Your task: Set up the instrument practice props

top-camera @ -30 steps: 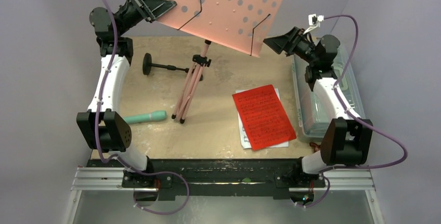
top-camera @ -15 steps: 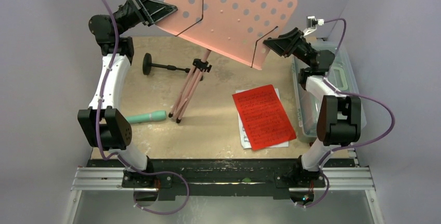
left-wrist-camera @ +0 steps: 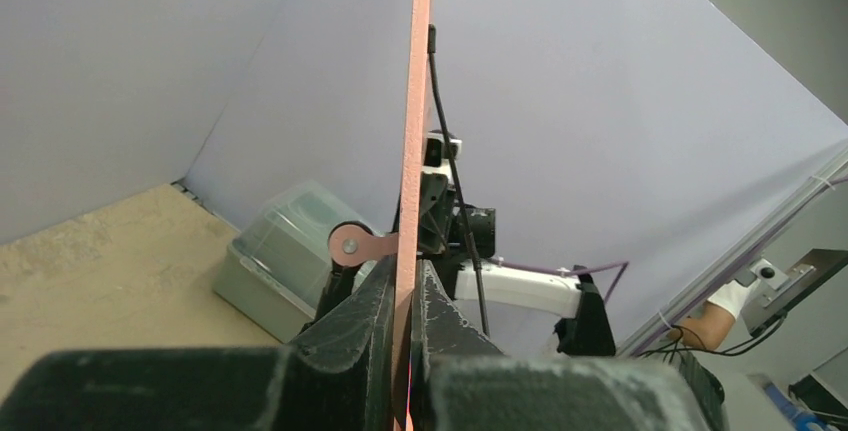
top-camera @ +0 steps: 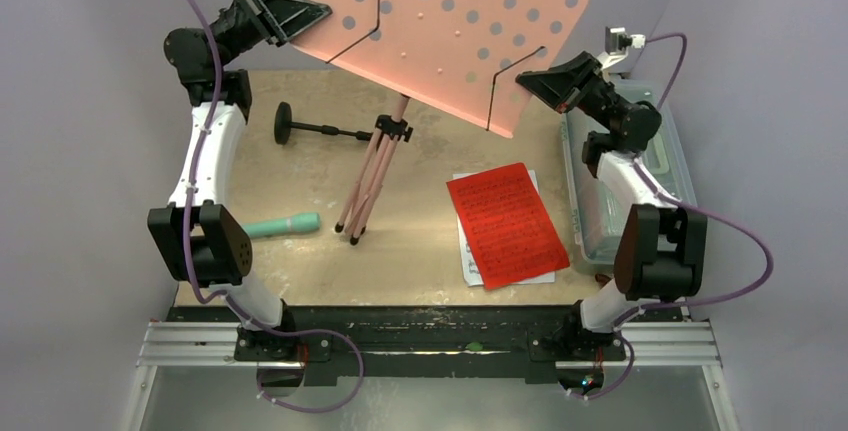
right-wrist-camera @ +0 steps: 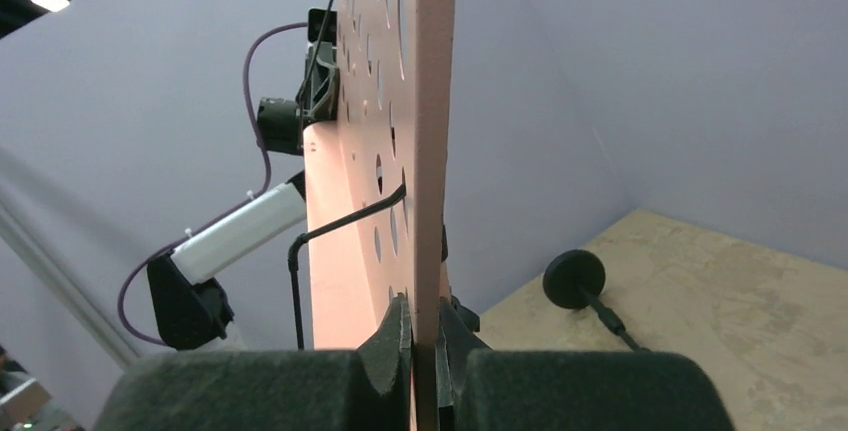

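Observation:
The pink perforated music stand (top-camera: pixel 450 21) is tilted over the back of the table, its folded tripod legs (top-camera: pixel 368 186) reaching down to the tabletop. My left gripper (top-camera: pixel 322 13) is shut on the desk's left edge (left-wrist-camera: pixel 408 251). My right gripper (top-camera: pixel 522 79) is shut on its right edge (right-wrist-camera: pixel 428 201). A red sheet-music page (top-camera: pixel 507 223) lies on a white page (top-camera: pixel 466 251) at the right front. The teal recorder-like tube (top-camera: pixel 282 224) lies at the left front. The small black round-base stand (top-camera: pixel 310 128) lies on its side at the back left, also visible in the right wrist view (right-wrist-camera: pixel 580 286).
A clear plastic lidded box (top-camera: pixel 625 186) sits along the table's right edge under my right arm, and appears in the left wrist view (left-wrist-camera: pixel 290 256). Purple walls close in the back and both sides. Both arm bases stand at the near edge.
My right gripper has shut on the desk's right edge. The desk's right side has shifted right and up, and the tripod legs swung right along the table. The left grip is unchanged.

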`<state>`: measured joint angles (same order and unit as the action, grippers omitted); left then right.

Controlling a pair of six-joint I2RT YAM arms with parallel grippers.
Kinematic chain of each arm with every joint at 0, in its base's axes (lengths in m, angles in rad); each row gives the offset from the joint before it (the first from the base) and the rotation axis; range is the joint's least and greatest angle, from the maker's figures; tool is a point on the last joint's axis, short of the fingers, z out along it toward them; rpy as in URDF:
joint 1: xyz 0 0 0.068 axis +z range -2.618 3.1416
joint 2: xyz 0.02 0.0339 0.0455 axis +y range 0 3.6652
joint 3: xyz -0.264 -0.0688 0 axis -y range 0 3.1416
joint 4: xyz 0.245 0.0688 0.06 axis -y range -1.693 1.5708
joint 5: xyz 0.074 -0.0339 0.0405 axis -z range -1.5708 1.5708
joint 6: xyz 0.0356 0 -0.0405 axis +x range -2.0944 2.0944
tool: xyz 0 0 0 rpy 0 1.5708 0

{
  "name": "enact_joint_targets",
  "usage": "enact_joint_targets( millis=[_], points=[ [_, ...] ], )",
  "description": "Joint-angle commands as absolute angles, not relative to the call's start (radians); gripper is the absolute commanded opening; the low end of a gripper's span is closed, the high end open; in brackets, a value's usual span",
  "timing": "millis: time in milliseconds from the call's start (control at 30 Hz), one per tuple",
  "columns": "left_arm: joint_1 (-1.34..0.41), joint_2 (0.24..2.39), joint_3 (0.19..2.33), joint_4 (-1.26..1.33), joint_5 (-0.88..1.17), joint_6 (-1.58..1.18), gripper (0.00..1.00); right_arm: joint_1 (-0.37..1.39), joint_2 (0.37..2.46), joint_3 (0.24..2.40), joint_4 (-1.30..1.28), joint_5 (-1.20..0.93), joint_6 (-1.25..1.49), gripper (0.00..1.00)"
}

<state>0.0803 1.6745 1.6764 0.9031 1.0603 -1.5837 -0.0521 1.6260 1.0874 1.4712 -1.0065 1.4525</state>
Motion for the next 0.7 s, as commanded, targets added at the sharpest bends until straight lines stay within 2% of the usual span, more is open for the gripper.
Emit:
enact_joint_targets(
  millis=[0,100,233,333,533,667],
  points=[
    [0.055,1.614,1.751,0.929,0.833,-1.502,0.0,-0.029,1.463,1.175,1.31,-0.892,1.169,0.0],
    [0.054,1.642,1.744,1.072,0.834,-1.518,0.0,-0.03,1.432,1.251,1.17,-0.875,1.004,0.0],
    [0.054,1.712,1.714,1.372,0.826,-1.699,0.0,-0.03,1.431,1.374,1.082,-0.904,0.909,0.0],
    [0.055,1.739,1.649,1.499,0.822,-1.768,0.0,-0.027,1.405,1.417,0.962,-0.907,0.798,0.0],
    [0.055,1.681,1.409,1.454,0.859,-1.647,0.0,-0.013,1.325,1.309,0.901,-0.914,0.7,0.0],
    [0.066,1.652,1.285,1.285,0.874,-1.569,0.09,0.039,1.279,1.269,0.775,-0.875,0.582,0.0]
  ],
)
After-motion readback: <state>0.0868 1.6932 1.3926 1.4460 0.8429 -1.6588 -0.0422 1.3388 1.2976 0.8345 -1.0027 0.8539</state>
